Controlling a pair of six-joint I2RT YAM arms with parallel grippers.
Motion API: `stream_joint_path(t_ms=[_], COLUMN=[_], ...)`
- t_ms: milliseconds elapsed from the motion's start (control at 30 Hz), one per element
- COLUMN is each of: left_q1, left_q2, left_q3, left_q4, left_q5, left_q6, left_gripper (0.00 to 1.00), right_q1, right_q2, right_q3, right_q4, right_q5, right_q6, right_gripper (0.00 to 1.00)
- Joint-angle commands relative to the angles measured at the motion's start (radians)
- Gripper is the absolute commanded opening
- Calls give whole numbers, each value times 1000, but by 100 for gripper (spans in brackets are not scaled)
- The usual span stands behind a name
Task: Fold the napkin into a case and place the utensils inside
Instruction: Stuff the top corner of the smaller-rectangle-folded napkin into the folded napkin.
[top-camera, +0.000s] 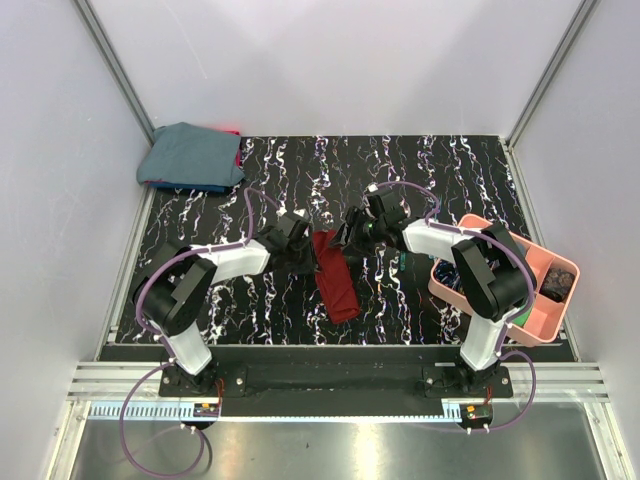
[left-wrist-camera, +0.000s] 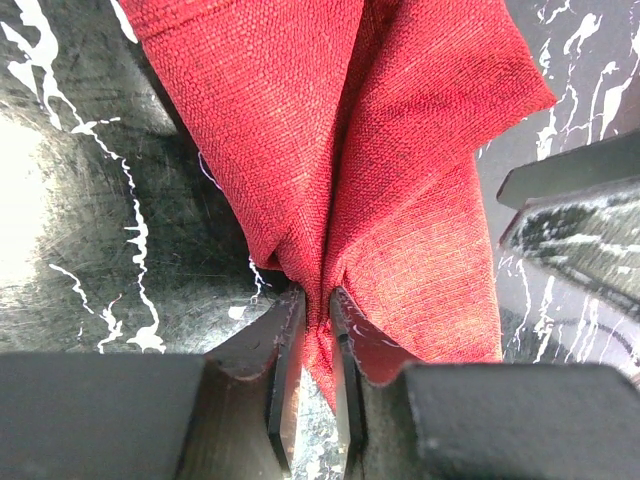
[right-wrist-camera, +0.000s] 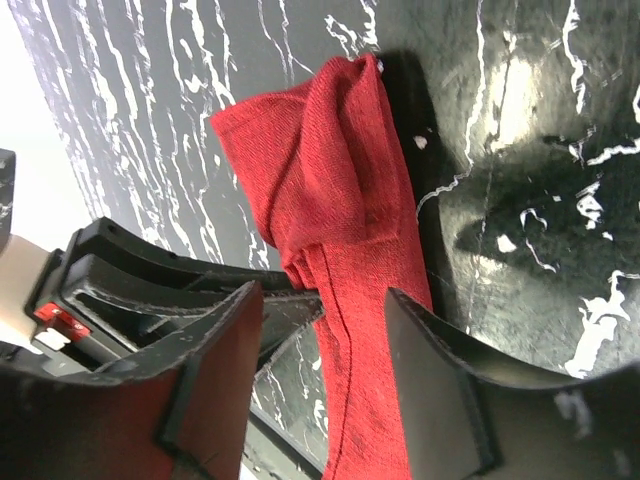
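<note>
Left gripper (left-wrist-camera: 318, 312) is pinched narrow on a gathered corner of the napkin (left-wrist-camera: 400, 180). This dark red, coarse-woven cloth is folded into a long strip and lies left of the pink tray (top-camera: 541, 335) on the black marbled table (top-camera: 250, 310). Right gripper (right-wrist-camera: 322, 295) stands wide, its jaws astride the strip's bunched end.

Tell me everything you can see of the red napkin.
The napkin is a thin, dark red cloth with a coarse weave, folded into a narrow, creased strip. It lies on the black marbled table between the two arms, running from far to near. The left hand pinches a bunched part at its far end. The right hand stands open astride it, one finger on either side.
</note>
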Motion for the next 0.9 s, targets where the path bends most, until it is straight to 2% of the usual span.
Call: stream_joint_path(t_ms=[0,400,600,867], left_q1=[-6,-6,-9,-11], left_q2=[-20,-29,-23,-29], left_q3=[-23,-31,-32,-45], left_q4=[-37,-30,-22,-14], left_q5=[5,13,16,19], left_q6=[3,3,2,-1], left_gripper=[19,18,18,18], right_q1=[-9,-29,-29,-27], right_q2=[12,78,80,103], right_q3=[-12,14,33,40], right_q4=[101,164,172,187], right_q5=[13,-6,-21,-35], right_q6=[3,10,6,19], right_gripper=[59,57,47,49])
